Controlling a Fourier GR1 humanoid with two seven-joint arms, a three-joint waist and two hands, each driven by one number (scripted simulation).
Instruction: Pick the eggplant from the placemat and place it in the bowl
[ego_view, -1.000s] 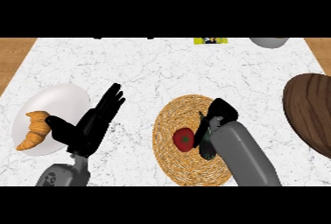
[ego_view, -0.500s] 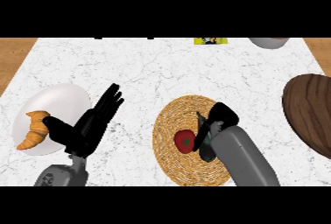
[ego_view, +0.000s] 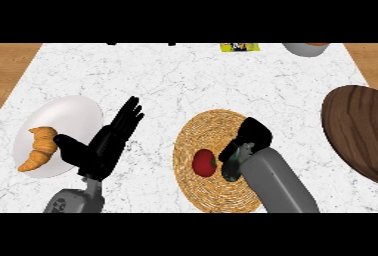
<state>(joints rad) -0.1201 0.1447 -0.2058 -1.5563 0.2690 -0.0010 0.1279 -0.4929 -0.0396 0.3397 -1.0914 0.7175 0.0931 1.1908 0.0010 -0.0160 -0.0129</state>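
On the round woven placemat (ego_view: 214, 130) lies a small dark-red item with a green stem end (ego_view: 204, 162); it looks rounder and redder than an eggplant. My right hand (ego_view: 249, 142) hovers over the mat's right half, just right of the item. Its fingers curl downward and its thumb is close beside the item without closing on it. The dark wooden bowl (ego_view: 354, 130) sits at the right edge, partly cut off. My left hand (ego_view: 111, 142) rests open at the lower left, fingers up.
A white plate (ego_view: 70, 117) with a croissant (ego_view: 38, 147) lies at the left, touching distance from the left hand. At the far edge sit a grey cup (ego_view: 304, 48) and a yellow packet (ego_view: 240, 47).
The right hand has edged slightly down and left, closer to the red item. The left hand has not moved.
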